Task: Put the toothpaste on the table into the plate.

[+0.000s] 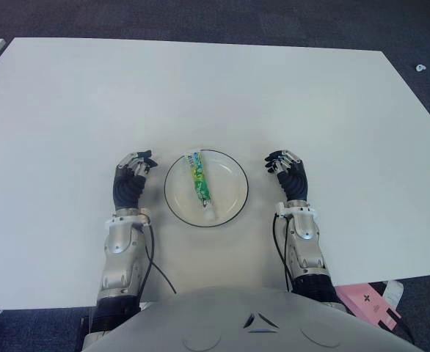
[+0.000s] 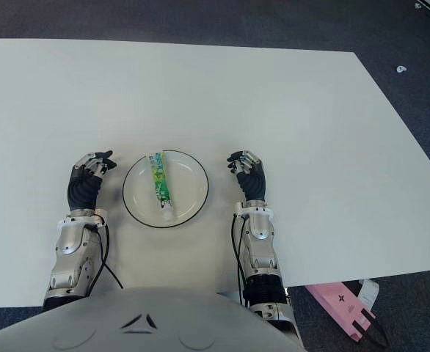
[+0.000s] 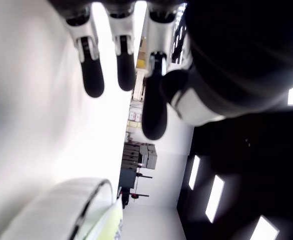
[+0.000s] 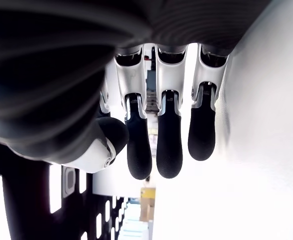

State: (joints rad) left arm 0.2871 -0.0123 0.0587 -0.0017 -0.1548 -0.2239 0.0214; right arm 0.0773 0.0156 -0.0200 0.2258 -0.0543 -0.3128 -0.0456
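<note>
**A:** Closest to the camera is the robot's grey torso (image 1: 244,323) at the bottom of the head view, with both forearms reaching out over the near edge of the tabletop (image 1: 200,88). So where's the toothpaste?

**B:** On the plate (image 1: 233,176) already. The tube (image 1: 199,183) lies across the plate's left half, green printed body pointing toward the far edge, white cap end toward the near edge and close to the rim. The plate sits near the middle of the near edge, between the two hands.

**A:** And the hands, are they holding anything?

**B:** Nope, both empty. The left hand (image 1: 132,180) is just left of the plate, fingers (image 3: 93,80) loosely extended with a light curl, nothing between them. In its wrist cam you can see the plate rim and a bit of the tube off to one side, apart from the fingertips.

**A:** Right one the same?

**B:** Pretty much. The right hand (image 1: 289,176) is just right of the plate, fingers (image 4: 169,150) hanging relaxed side by side, thumb tucked alongside, gripping nothing. Neither hand touches the plate. The palms aren't actually down on the tabletop, just above it.

**A:** Anything else around?

**B:** Dark carpet (image 1: 200,22) beyond the far edge, and a pink thing (image 1: 373,304) on the floor past the near right corner.
</note>
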